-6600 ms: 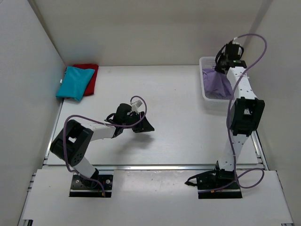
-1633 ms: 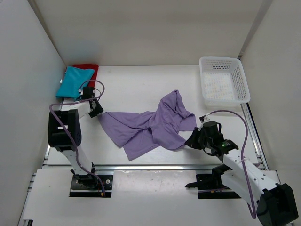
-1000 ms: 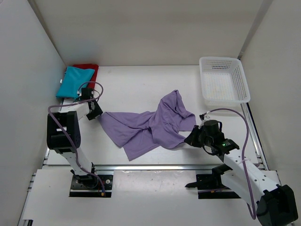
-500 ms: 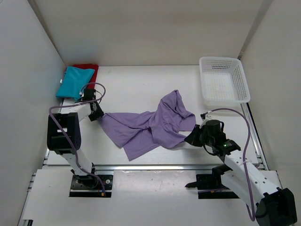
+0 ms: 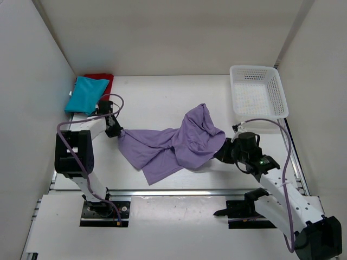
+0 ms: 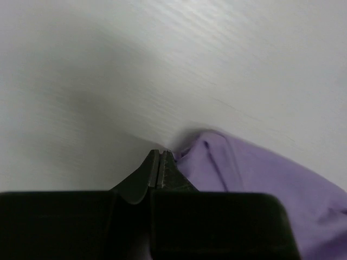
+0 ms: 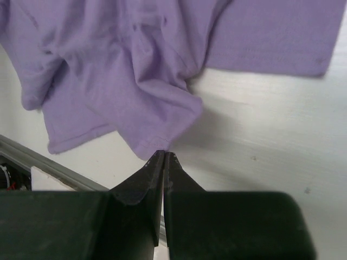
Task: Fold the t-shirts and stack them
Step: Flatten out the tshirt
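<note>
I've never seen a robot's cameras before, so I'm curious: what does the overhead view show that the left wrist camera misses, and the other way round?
Only the overhead view: the whole spread-out purple shirt, the teal shirt overlapping the red shirt in the far left corner, the white basket, and the right gripper at the shirt's right end. Only the left wrist view: the left gripper close up, shut at a puckered corner of the cloth. Both: the purple shirt, the left gripper and the table.
</note>
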